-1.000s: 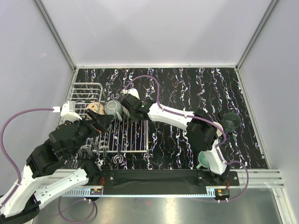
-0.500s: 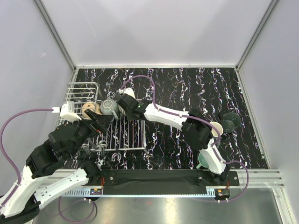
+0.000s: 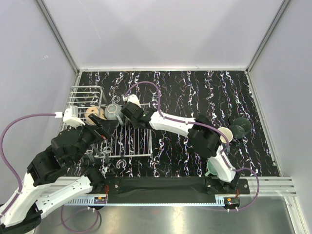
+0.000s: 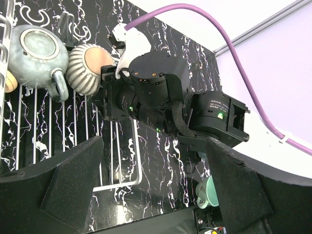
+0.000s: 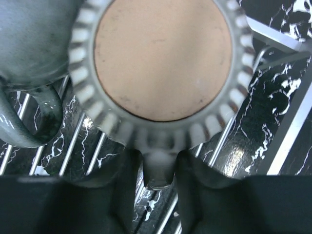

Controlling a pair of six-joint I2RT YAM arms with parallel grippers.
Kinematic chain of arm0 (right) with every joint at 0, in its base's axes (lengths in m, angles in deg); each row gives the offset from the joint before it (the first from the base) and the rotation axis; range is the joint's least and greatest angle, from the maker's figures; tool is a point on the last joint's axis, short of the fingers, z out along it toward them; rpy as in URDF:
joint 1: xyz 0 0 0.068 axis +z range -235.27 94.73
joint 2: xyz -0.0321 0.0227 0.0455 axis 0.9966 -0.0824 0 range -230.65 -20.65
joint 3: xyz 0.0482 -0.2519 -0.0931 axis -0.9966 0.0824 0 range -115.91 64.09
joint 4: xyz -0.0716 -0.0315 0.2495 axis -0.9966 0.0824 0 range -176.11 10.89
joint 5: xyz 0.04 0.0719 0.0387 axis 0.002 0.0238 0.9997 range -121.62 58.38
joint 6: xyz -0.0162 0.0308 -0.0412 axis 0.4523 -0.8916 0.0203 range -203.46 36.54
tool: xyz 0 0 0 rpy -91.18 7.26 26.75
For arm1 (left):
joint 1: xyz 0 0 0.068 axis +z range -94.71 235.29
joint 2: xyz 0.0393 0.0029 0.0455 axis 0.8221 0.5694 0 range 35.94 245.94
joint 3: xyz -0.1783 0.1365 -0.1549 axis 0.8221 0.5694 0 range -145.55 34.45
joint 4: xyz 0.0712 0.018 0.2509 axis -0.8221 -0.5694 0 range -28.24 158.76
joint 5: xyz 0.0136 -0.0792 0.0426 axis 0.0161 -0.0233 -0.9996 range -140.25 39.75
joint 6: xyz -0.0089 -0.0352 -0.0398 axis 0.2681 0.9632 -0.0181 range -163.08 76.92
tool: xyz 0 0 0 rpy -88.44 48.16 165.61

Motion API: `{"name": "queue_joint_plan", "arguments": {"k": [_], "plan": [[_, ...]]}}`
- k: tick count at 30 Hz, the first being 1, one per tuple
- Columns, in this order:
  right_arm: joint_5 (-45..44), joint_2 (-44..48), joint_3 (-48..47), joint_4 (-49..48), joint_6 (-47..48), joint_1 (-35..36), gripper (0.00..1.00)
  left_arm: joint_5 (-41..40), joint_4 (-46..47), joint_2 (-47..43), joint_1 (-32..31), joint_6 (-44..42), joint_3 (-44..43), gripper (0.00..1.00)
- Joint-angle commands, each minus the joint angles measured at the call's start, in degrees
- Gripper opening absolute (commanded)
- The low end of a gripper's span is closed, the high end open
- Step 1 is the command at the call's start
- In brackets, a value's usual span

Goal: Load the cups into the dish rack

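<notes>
The ribbed grey-beige cup (image 5: 163, 58) is bottom-up over the flat grid of the dish rack (image 3: 146, 155). My right gripper (image 5: 159, 163) is shut on its handle (image 5: 160, 170). From the left wrist, this ribbed cup (image 4: 87, 68) touches a grey-teal cup (image 4: 36, 51) lying on the wires. A peach cup (image 3: 91, 113) sits further left, by the basket part. My left gripper (image 4: 156, 185) hangs open over the rack's near corner (image 4: 117, 180), holding nothing. The right gripper (image 3: 125, 110) reaches across the rack from the right.
A mint green cup (image 3: 212, 168) lies by the right arm's base, also visible as the mint cup (image 4: 207, 190). A dark teal cup (image 3: 241, 127) and a cup with a pale inside (image 3: 225, 134) stand at the right of the black marbled table (image 3: 195, 92).
The right gripper has barely moved, with the ribbed cup still beside the grey-teal cup. The left arm has not moved.
</notes>
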Motion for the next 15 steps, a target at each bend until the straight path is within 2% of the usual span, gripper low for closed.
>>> {"name": "queue_joint_plan", "arguments": {"k": [1,4,7,10,15], "plan": [[-1.9,2.8,0.8,-4.4,0.7,0.8,0.44,0.3,1.8,0.7,-0.2,0.4,-1.1,0.91],[-1.4,4.1,1.4,-4.0,0.2,0.8,0.66,0.5,1.8,1.1,-0.2,0.4,-1.6,0.91],[-1.1,6.3,2.0,-2.5,-0.5,1.0,0.76,0.6,1.6,1.5,-0.2,0.3,-2.4,0.91],[-0.7,10.0,3.3,-1.9,-0.9,1.2,0.80,1.0,1.1,1.7,-0.2,0.5,-3.1,0.91],[1.1,18.0,5.7,0.4,-1.7,1.3,0.81,1.8,0.8,2.0,-0.2,1.1,-3.8,0.91]]}}
